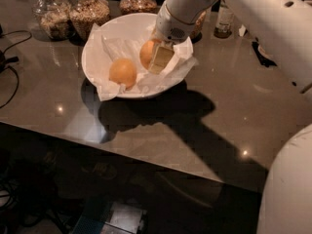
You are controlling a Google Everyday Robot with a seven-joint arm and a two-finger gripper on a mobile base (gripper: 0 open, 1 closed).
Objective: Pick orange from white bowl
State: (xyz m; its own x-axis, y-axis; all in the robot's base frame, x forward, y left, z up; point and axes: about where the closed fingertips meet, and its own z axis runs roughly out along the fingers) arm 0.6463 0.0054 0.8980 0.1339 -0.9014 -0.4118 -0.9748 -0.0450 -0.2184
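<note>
The white bowl [90, 48], lined with crumpled white paper, stands on the dark table at upper centre. Two oranges lie in it. One orange [123, 72] rests free at the bowl's left middle. The other orange [146, 53] is at the bowl's right, between the fingers of my gripper [154, 56]. The gripper reaches down into the bowl from the upper right. One cream fingertip [162, 57] is in front of the orange's right side; the other finger is hidden behind the fruit. This orange sits on the paper.
Three glass jars of grains [51, 14] [90, 11] [138, 1] stand just behind the bowl. A small bottle [224, 18] stands at the back right. A black cable [9, 82] lies at the left. The table's front edge [146, 157] runs across the middle.
</note>
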